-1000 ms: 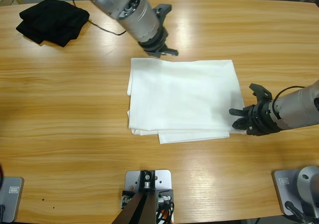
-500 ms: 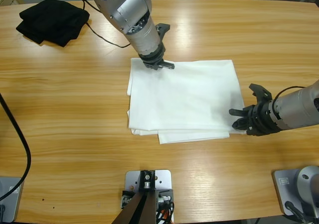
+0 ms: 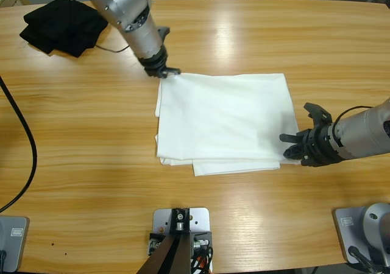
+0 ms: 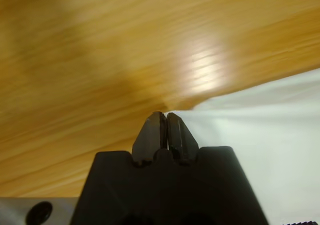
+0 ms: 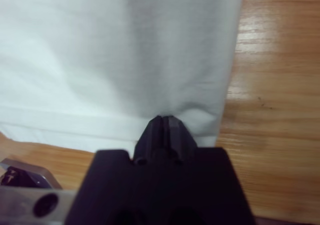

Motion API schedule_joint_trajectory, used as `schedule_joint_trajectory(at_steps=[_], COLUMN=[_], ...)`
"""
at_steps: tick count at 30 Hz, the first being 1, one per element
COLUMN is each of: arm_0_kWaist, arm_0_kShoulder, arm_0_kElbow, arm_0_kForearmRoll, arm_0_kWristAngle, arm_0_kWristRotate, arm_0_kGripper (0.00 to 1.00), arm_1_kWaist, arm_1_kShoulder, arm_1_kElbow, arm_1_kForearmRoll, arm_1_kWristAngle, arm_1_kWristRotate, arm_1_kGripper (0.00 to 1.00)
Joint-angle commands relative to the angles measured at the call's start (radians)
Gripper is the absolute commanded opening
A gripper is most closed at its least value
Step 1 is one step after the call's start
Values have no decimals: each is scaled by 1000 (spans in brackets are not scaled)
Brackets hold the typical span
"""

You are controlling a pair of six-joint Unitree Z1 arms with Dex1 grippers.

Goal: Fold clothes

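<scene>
At the desk's (image 3: 73,164) near right, our right gripper (image 3: 291,146) has its jaws pressed together on the near right corner of the folded white T-shirt (image 3: 222,122), which lies flat mid-desk. Farther back, our left gripper (image 3: 163,72) is pinched closed at the shirt's far left corner. The black garment (image 3: 61,25) sits bunched in the far left corner.

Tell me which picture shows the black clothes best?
The high view. The folded black garment lies whole at the table's far left corner, apart from the white T-shirt. Neither wrist view shows it: each shows only that gripper's shut jaws at the white T-shirt's edge and bare wood.
</scene>
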Motion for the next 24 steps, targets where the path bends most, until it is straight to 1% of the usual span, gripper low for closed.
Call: schedule_joint_trajectory(at_steps=[1, 2, 3, 4, 6, 8, 9, 12, 14, 16, 17, 19, 20, 24], arm_0_kWaist=[-11, -19, -27, -33, -38, -38, -38, -43, -46, -46, -46, -46, -48, -51], arm_0_kShoulder=[-232, -275, -317, -356, -418, -484, -519, -617, -664, -695, -705, -711, -718, -737], arm_0_kElbow=[281, 314, 351, 387, 457, 520, 548, 629, 675, 707, 717, 726, 725, 745], arm_0_kForearmRoll=[-53, -47, -45, -43, -39, -40, -40, -40, -40, -40, -40, -40, -40, -39], arm_0_kWristAngle=[25, 27, 29, 34, 44, 48, 50, 50, 49, 48, 48, 47, 46, 46], arm_0_kWristRotate=[-3, -5, -8, -9, -9, -8, -5, -4, -4, -4, -4, -4, -5, -13], arm_0_kGripper=[0, 0, 0, 0, 0, 0, 0, 0, 0, 0, 0, 0, 0, 0], arm_1_kWaist=[15, 16, 18, 18, 13, -86, -167, -432, -541, -587, -597, -611, -638, -658], arm_1_kShoulder=[-104, -153, -192, -223, -248, -236, -217, -99, -16, 25, 40, 78, 131, 193], arm_1_kElbow=[9, -14, -34, -61, -103, -106, -104, -62, -38, -21, -15, 12, 68, 130], arm_1_kForearmRoll=[-1, 9, 17, 47, 97, 103, 100, 5, -62, -118, -136, -186, -285, -398], arm_1_kWristAngle=[11, 17, 11, -5, -23, -5, 24, 185, 264, 316, 344, 396, 464, 545], arm_1_kWristRotate=[23, 24, 25, 30, 39, 21, -4, -132, -193, -219, -228, -236, -241, -233], arm_1_kGripper=[243, 792, 969, 1000, 1000, 1000, 1000, 986, 977, 962, 911, 873, 862, 862])
